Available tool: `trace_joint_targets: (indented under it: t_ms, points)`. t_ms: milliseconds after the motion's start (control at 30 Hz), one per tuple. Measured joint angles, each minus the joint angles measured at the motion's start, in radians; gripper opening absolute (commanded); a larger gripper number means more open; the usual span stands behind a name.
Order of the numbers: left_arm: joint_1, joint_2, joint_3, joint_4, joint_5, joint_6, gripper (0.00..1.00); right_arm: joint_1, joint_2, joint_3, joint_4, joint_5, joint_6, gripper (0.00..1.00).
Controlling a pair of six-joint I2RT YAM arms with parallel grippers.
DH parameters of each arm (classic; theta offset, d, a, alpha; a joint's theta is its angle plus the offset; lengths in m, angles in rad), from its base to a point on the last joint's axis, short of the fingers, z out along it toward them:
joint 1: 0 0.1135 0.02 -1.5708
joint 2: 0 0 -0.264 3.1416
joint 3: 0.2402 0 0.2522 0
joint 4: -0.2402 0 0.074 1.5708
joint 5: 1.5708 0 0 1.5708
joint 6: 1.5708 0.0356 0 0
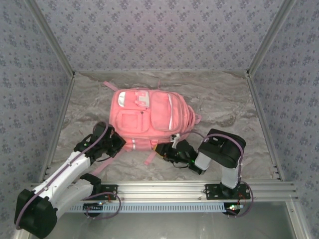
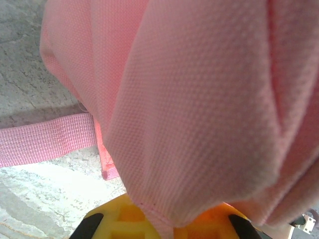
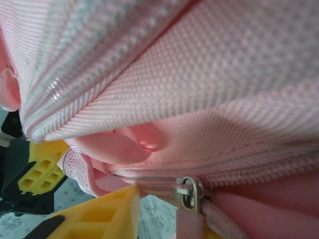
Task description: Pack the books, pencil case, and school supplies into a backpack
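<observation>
The pink backpack (image 1: pixel 149 117) lies flat in the middle of the table, front pockets up. My left gripper (image 1: pixel 112 141) is at its near left corner, and the left wrist view shows pink backpack fabric (image 2: pixel 199 99) pinched in the shut left gripper (image 2: pixel 167 226). My right gripper (image 1: pixel 167 150) is at the near edge of the backpack. In the right wrist view the metal zipper slider (image 3: pixel 191 194) and its pink pull hang between the jaws of the right gripper (image 3: pixel 173 220), with a gap beside the left yellow finger (image 3: pixel 99 216). The books, pencil case and school supplies are out of view.
A pink strap (image 2: pixel 45 144) trails on the marbled table (image 1: pixel 224 109) left of the backpack. Patterned walls close in three sides. The aluminium rail (image 1: pixel 199 189) carrying both arm bases runs along the near edge. My left gripper's yellow finger (image 3: pixel 42 167) appears beyond the backpack's corner.
</observation>
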State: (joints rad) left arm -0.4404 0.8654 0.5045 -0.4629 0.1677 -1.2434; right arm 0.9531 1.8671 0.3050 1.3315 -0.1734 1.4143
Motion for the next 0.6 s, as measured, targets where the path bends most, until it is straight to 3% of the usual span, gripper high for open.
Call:
trace_joint_targets:
  t_ms: [300,600]
  points:
    - [0.0,-0.007,-0.003,0.003,0.0,0.0,0.0,-0.002,-0.002,-0.057,0.072,0.0,0.018,0.39]
    - [0.007,-0.008,-0.003,0.003,0.002,0.001,0.0,-0.002,-0.012,-0.09,0.09,0.005,0.019,0.36]
